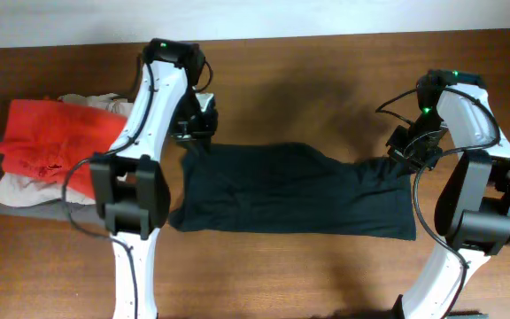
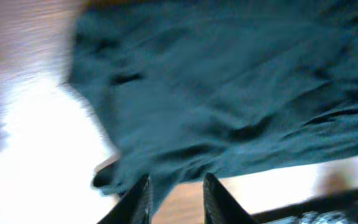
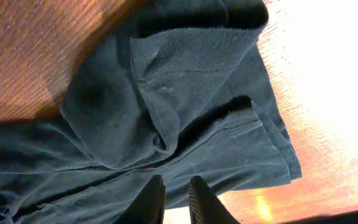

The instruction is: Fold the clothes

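Our right gripper (image 3: 176, 183) hovers open above the clothes (image 1: 290, 190), our left gripper (image 2: 176, 185) stands parted at an edge; we judge them limp, light, best taken by corners.

The bench (image 1: 326, 71) is brown wood with a clear grain and fills almost the whole overhead view. Across its middle lies a black garment (image 1: 290, 190), spread lengthwise from left to right, creased, with its right end bunched. Well apart from it, at the bench's left end, sits a stack of folded clothes: a grey piece (image 1: 25, 206) lowest on the wood, a beige one (image 1: 96, 102) above, and a red one (image 1: 47, 142) on top.
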